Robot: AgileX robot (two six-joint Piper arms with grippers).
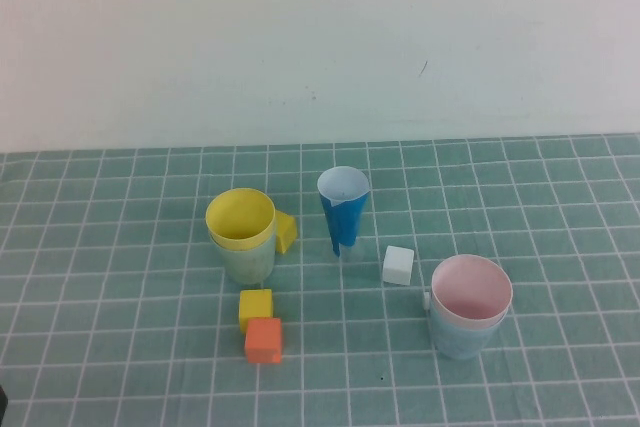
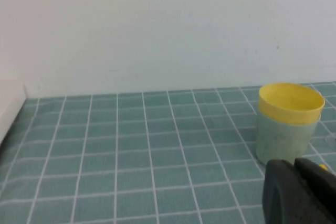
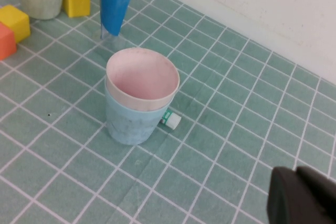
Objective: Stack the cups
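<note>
A yellow cup [image 1: 240, 217] sits nested inside a pale green cup [image 1: 246, 261] at the table's left middle. It also shows in the left wrist view [image 2: 290, 103], with the green cup [image 2: 282, 141] under it. A pink cup [image 1: 471, 290] sits nested in a light blue cup [image 1: 462, 337] at the right; the right wrist view shows the pink [image 3: 142, 78] and the blue cup [image 3: 130, 121]. My left gripper [image 2: 293, 165] is shut and empty, well away from the green cup. My right gripper [image 3: 296, 173] is shut and empty, well off from the pink and blue pair. Neither gripper shows in the high view.
A blue and white cone [image 1: 343, 209] stands point down between the two pairs. A yellow cube [image 1: 285, 231] lies behind the yellow cup; a yellow cube [image 1: 255, 308] and an orange cube [image 1: 263, 340] lie in front. A white cube [image 1: 397, 265] and a small white-green piece [image 3: 170, 120] lie near the blue cup.
</note>
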